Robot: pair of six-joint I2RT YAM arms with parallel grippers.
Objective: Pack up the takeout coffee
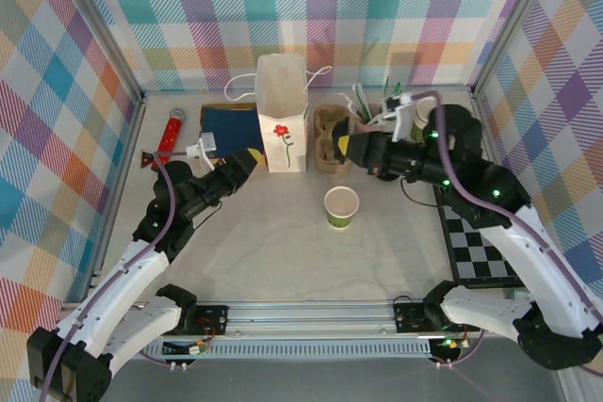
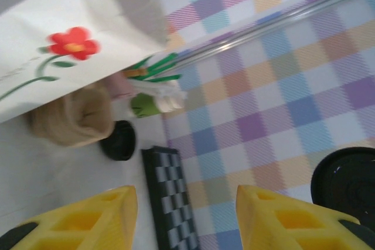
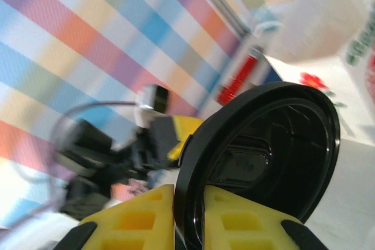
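cup (image 1: 341,206) stands open, no lid on, mid worktop (image 1: 283,251), in front of paper bag (image 1: 283,115) & brown carrier (image 1: 328,134). r gripper (image 3: 188,202) jaws clenched on black lid (image 3: 263,150) rim, by carrier. l gripper (image 2: 184,215) jaws released, nothing btwn, at bag's left corner. checkerboard (image 1: 480,242) on right; cup stack (image 1: 410,118) behind r arm.

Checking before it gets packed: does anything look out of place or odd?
The paper cup stands uncovered while a black lid is pinched edge-on in the right gripper, away from it. No spill or damage shows.
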